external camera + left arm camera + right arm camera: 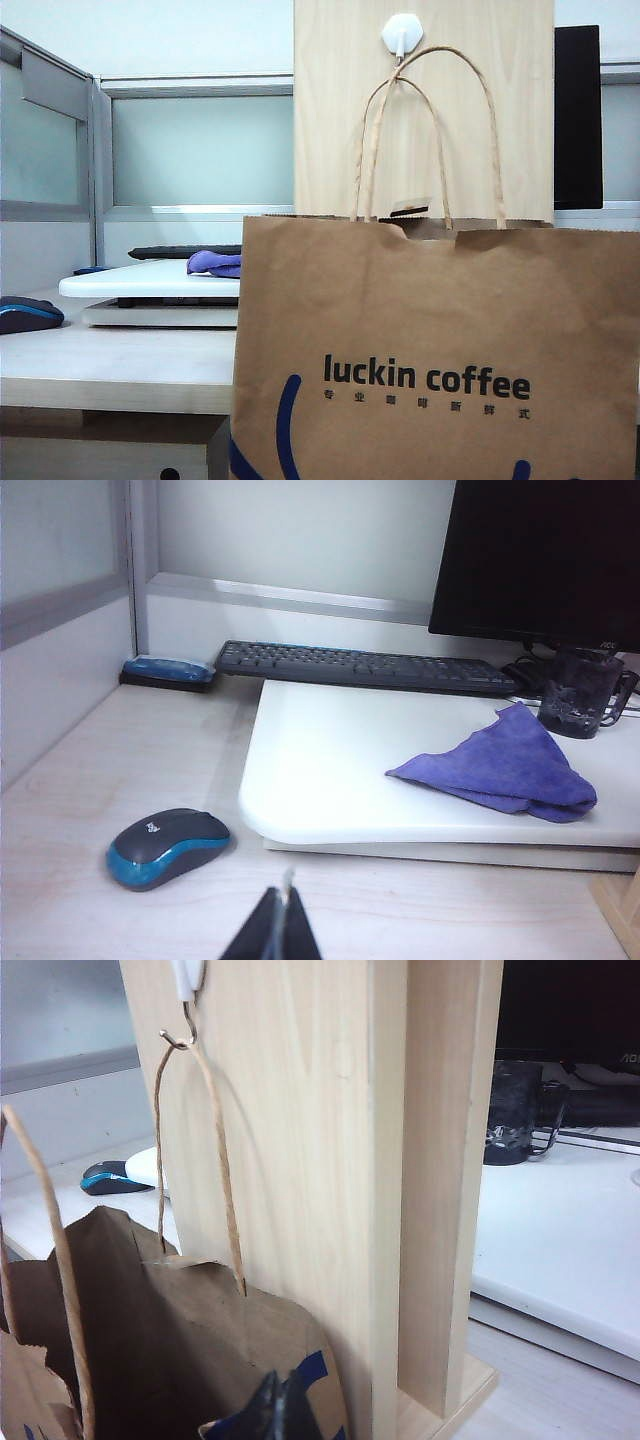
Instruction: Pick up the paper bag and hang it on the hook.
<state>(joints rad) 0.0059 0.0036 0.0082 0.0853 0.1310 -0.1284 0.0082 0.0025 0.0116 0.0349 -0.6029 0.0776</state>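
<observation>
Pale desk (130, 770): left claw (280, 920) together, empty; right claw (280, 1400) together on paper bag's rim, handle on hook (185, 990).

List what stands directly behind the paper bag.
Behind the paper bag stands the pale wooden board, carrying the hook that holds one handle. The bag covers the board's lower part and base in the exterior view.

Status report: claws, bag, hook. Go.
Left claw shut, empty, over the desk near the blue mouse. Right claw shut on the side rim of the brown kraft paper bag. One bag handle on the small white hook. Nothing in the way.
</observation>
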